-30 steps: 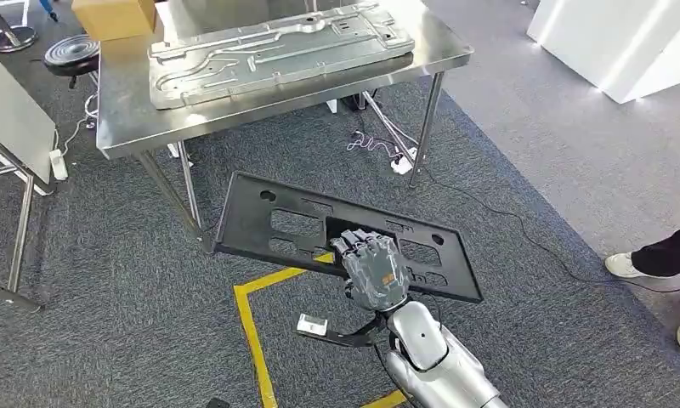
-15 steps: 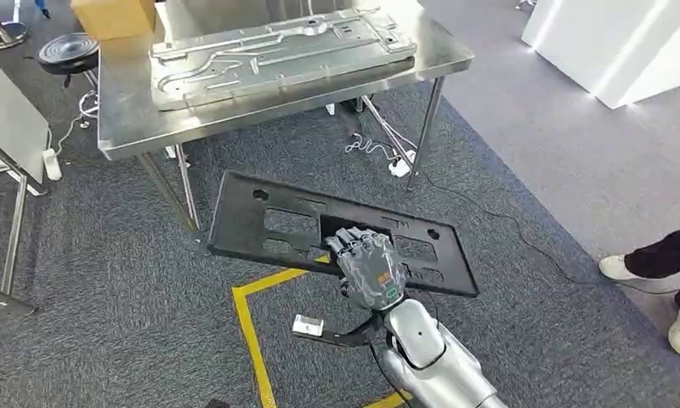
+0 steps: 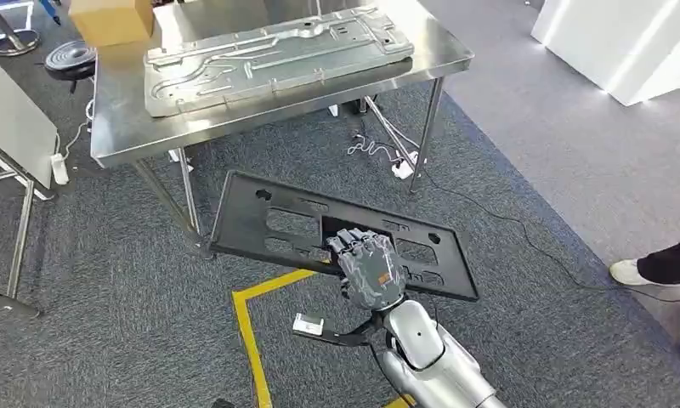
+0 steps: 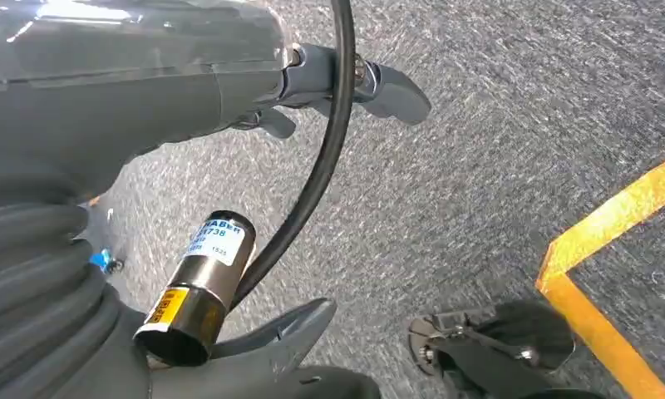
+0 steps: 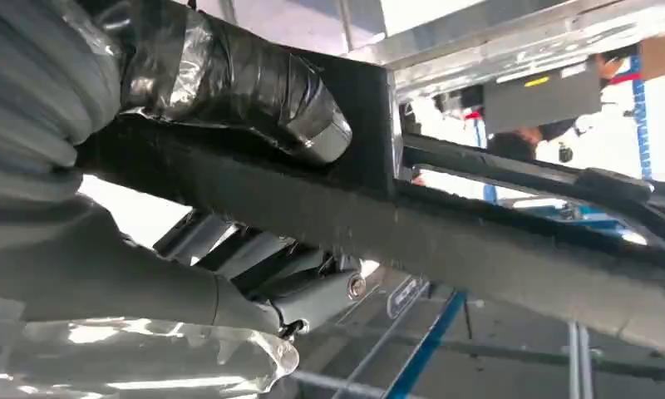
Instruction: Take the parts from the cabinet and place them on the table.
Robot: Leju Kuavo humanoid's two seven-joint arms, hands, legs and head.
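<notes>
The part was one flat black plastic panel (image 3: 337, 234) full of rectangular cutouts, carried over grey carpet (image 3: 107, 297) a bit short of the steel table (image 3: 116, 127). The right hand (image 3: 371, 268) gripped its near edge. One embossed metal sheet (image 3: 277, 59) lay on the table. The left hand (image 4: 346, 83) was empty.

in the left wrist view a small dark cylinder (image 4: 198, 287) carried a white label (image 4: 217, 239) with blue print that read partly as "aber" above "738", with a smaller "1525" beneath it. a yellow sticker (image 4: 169, 305) lower on the same cylinder bore marks too small to read. no other writing could be made out in the head view or the right wrist view.
</notes>
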